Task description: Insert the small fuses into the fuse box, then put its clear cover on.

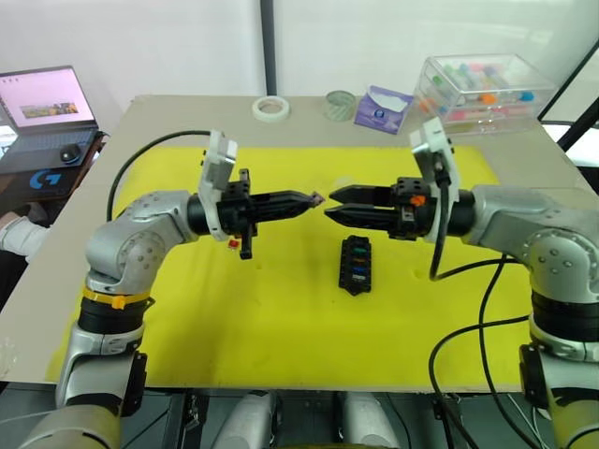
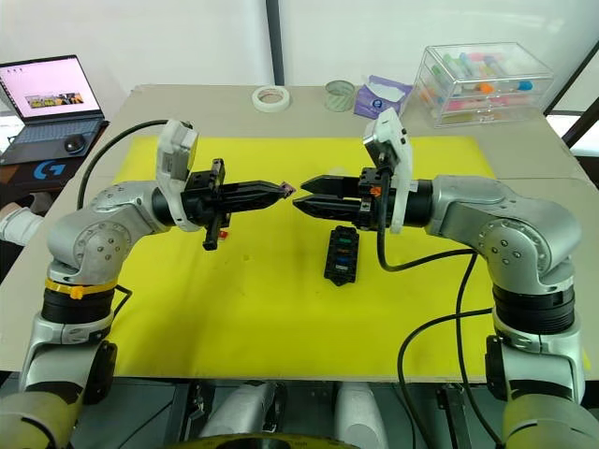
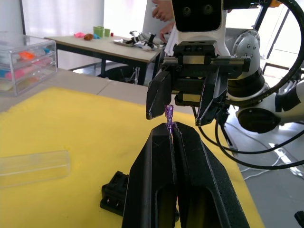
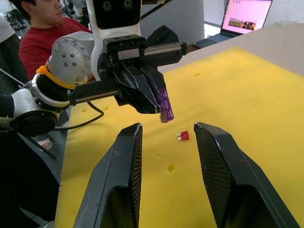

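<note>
Overhead, the left gripper (image 1: 314,198) pinches a purple fuse (image 1: 319,197) facing the open right gripper (image 1: 329,206), above the fuse box (image 1: 356,264). Left wrist: clear cover (image 3: 33,166) lies on the yellow mat (image 3: 71,128). Right wrist: red fuse (image 4: 183,136) lies there.

The fuse box (image 1: 356,264) lies on the mat (image 1: 281,327), below both tools' tips.

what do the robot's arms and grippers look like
Both arms are silver-grey metal with rounded joint housings. Each ends in a black gripper, left gripper and right gripper, with two long tapered black fingers, a white camera bracket at the wrist and a black cable looping back. The left arm has a yellow band; the right gripper has a small orange mark.
</note>
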You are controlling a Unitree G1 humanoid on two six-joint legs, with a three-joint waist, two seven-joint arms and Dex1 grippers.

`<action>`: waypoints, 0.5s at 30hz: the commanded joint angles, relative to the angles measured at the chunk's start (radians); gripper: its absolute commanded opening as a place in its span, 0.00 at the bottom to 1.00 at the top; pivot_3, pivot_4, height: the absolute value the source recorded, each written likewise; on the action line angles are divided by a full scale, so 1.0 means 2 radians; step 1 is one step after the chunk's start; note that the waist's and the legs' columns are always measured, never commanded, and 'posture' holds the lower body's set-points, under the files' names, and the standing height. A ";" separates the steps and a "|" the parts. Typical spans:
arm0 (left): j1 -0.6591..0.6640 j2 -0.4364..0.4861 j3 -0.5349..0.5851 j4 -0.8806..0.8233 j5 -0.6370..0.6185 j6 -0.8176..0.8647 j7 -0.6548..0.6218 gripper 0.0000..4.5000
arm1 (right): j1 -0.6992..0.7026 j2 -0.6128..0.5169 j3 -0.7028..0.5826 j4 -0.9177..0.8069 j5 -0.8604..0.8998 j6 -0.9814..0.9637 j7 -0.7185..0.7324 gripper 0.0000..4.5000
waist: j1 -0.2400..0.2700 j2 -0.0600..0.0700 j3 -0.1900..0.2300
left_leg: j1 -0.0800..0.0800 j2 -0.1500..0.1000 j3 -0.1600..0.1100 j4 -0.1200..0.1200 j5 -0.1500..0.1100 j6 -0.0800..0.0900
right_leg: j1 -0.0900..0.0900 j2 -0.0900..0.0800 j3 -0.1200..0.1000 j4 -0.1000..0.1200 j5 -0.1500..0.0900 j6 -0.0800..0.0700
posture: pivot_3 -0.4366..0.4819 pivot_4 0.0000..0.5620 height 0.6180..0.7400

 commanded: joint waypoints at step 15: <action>-0.003 0.004 -0.006 -0.013 0.001 -0.013 -0.011 0.00 | -0.015 0.011 0.003 -0.003 0.007 -0.011 0.000 0.27 | 0.000 0.000 0.000 | 0.000 0.000 0.000 0.000 0.000 0.000 | 0.000 0.000 0.000 0.000 0.000 0.000 | 0.48 0.27 1.00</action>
